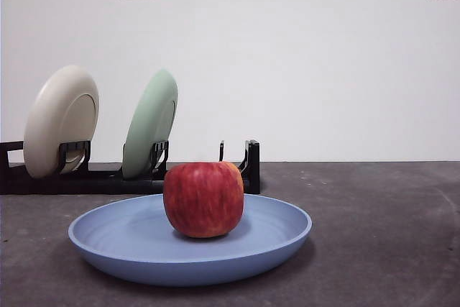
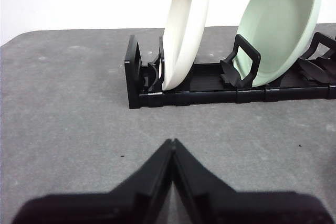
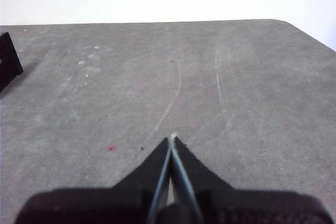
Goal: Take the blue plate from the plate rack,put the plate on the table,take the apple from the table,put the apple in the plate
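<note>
Both grippers pressed together and empty, pulled back over bare table; the apple sits in the blue plate.

My left gripper (image 2: 172,142) has its jaws closed tip to tip on nothing, and hangs above the table (image 2: 68,108) facing the rack (image 2: 210,95), where a cream plate (image 2: 184,30) and a green plate (image 2: 278,24) stand leaning in their slots. My right gripper (image 3: 172,139) is likewise closed and empty, over open table. In the front view neither arm shows. The plate (image 1: 129,246) lies flat in front of the rack, so it cannot roll, and the apple (image 1: 203,199) rests upright near its middle, well inside the raised rim. I judge the task finished, which is why both arms wait clear.
</note>
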